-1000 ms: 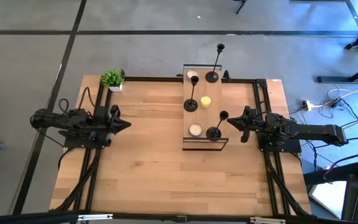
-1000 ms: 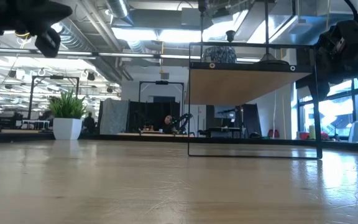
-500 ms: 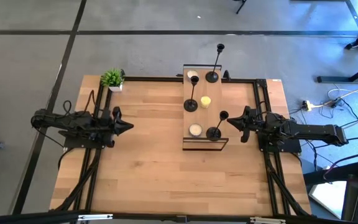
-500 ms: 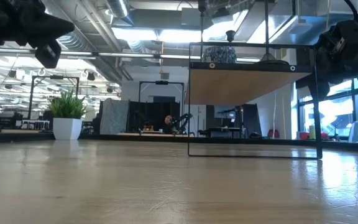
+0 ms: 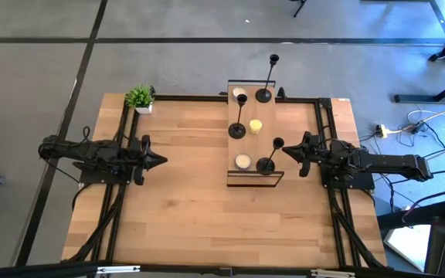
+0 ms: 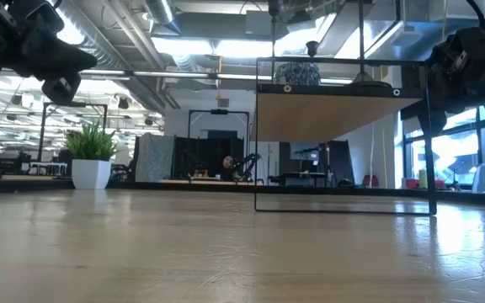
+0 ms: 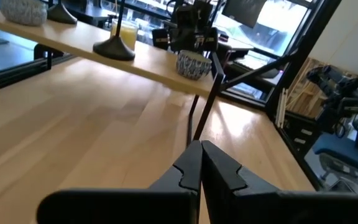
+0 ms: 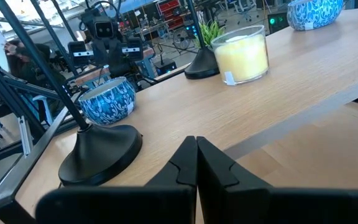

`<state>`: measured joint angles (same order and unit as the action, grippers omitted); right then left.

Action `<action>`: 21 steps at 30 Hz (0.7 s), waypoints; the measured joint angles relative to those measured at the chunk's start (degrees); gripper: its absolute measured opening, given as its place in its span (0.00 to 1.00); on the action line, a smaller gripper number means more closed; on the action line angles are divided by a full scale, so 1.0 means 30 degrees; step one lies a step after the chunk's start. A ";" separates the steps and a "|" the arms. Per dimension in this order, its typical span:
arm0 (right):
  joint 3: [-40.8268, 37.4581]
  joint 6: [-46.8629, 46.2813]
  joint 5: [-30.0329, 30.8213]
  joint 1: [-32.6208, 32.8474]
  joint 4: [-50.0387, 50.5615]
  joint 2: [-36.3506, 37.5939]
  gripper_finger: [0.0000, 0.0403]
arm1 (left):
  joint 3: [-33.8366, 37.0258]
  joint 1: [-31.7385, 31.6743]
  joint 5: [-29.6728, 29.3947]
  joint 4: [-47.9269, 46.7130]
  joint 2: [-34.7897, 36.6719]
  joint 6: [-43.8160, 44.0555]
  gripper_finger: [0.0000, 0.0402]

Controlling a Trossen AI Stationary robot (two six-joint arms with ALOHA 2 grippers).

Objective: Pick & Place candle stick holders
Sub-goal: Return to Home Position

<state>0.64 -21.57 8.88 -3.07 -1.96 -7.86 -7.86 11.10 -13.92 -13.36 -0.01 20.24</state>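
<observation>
Three black candle stick holders stand by their round bases on a raised wooden shelf (image 5: 251,147): a tall one at the far end (image 5: 268,77), one in the middle (image 5: 238,117) and a short one at the near end (image 5: 269,157). My right gripper (image 5: 284,150) is shut and empty, just right of the near holder, whose base stands at the left of its wrist view (image 8: 101,155). My left gripper (image 5: 163,161) is shut and empty above the table's left half, pointing at the shelf (image 7: 135,59); its fingers show closed in its wrist view (image 7: 201,155).
Small candles sit on the shelf between the holders: white (image 5: 239,93), yellow (image 5: 256,126) and white (image 5: 242,161). A small green potted plant (image 5: 140,97) stands at the far left corner. The shelf rests on a thin black frame (image 6: 344,210). Bare wood lies between my left gripper and the shelf.
My left gripper has gone down a little, staying shut. My right arm and the holders have kept still.
</observation>
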 joint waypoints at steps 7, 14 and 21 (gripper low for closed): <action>0.0000 0.0003 0.0000 0.0001 0.0000 0.0000 0.00 | 0.0000 0.0019 0.0106 -0.0033 0.0000 0.0055 0.00; 0.0000 0.0001 -0.0005 -0.0006 0.0000 0.0005 0.00 | 0.1164 0.0019 0.0118 0.2295 0.0007 0.0024 0.00; 0.0000 0.0002 0.0000 -0.0005 0.0000 0.0000 0.00 | 0.2455 0.0014 0.0671 0.5333 -0.0326 -0.0986 0.00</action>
<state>0.64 -21.57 8.88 -3.09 -1.96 -7.86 -0.49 11.14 -11.91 2.64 -0.99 17.28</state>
